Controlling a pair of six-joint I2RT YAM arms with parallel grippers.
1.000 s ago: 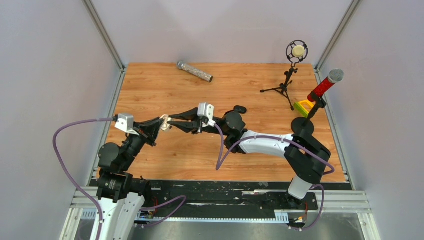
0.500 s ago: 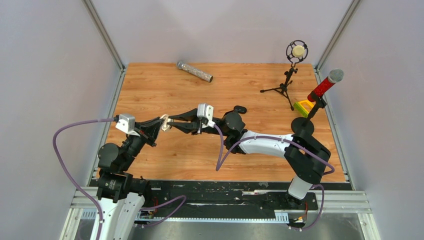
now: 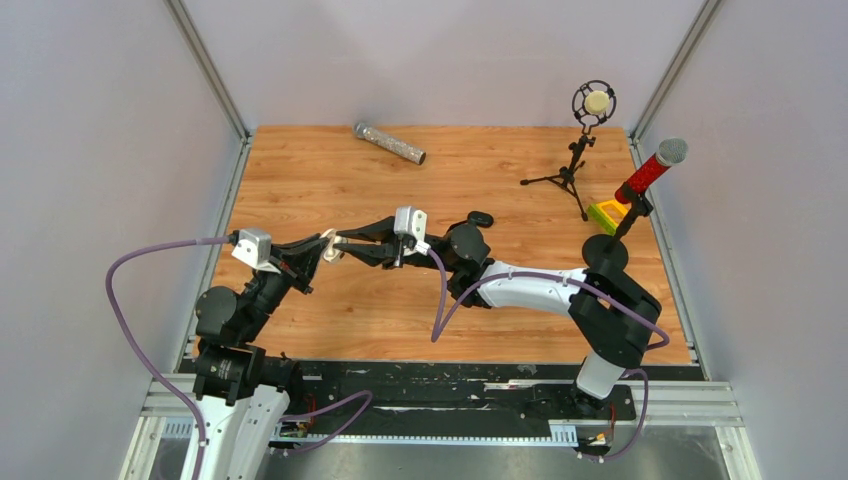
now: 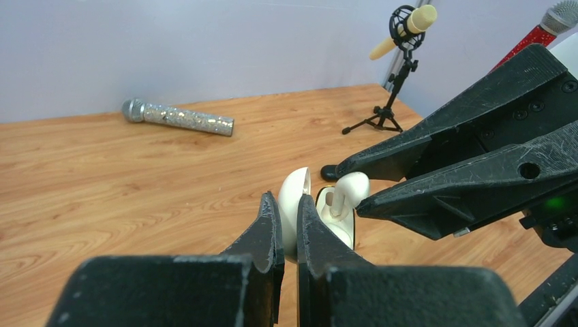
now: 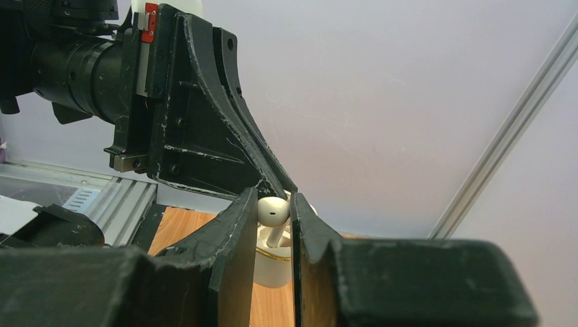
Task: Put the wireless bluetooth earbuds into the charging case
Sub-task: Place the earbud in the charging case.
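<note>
**Top view.**
- Arms: 2, meeting over the left-centre of the wooden desk (image 3: pixel 350 180).
- Left end effector (image 3: pixel 322 250) and right end effector (image 3: pixel 339 240): tip to tip, w/ the whitish charging case (image 3: pixel 328 246) between them. Grips too small to tell here.
- Black roundish object (image 3: pixel 481 218): 1, lying on the desk beside the right arm's wrist, well apart from the case.
- Mics: 3.
  - Silver glitter mic (image 3: pixel 390 143), lying flat near the far edge.
  - Cream-headed mic (image 3: pixel 596 102), in a shock mount on a tripod, far right.
  - Red glitter mic (image 3: pixel 650 172), tilted on a round-base stand at the right edge.
- Yellow-green block (image 3: pixel 604 213): 1, between the tripod and the round base.
- Purple cables (image 3: pixel 130 300): 2, one per arm.

**Left wrist view.**
- Left end effector: clenched on the case by its raised lid. Case is open, body w/ gold rim just right of the fingers, held above the desk.
- White earbud (image 4: pixel 349 187): 1. Head pinched between the right end effector's fingers, stem pointing down inside the case's rim.
- Obstruction: the right fingers fill the right side and hide the desk there. The black object peeks out just behind them.

**Right wrist view.**
- Right end effector: clenched on the white earbud, stem down in the open case.
- Left end effector: enters from upper left, tips at the case.
- Background: wall and a frame post.
</note>
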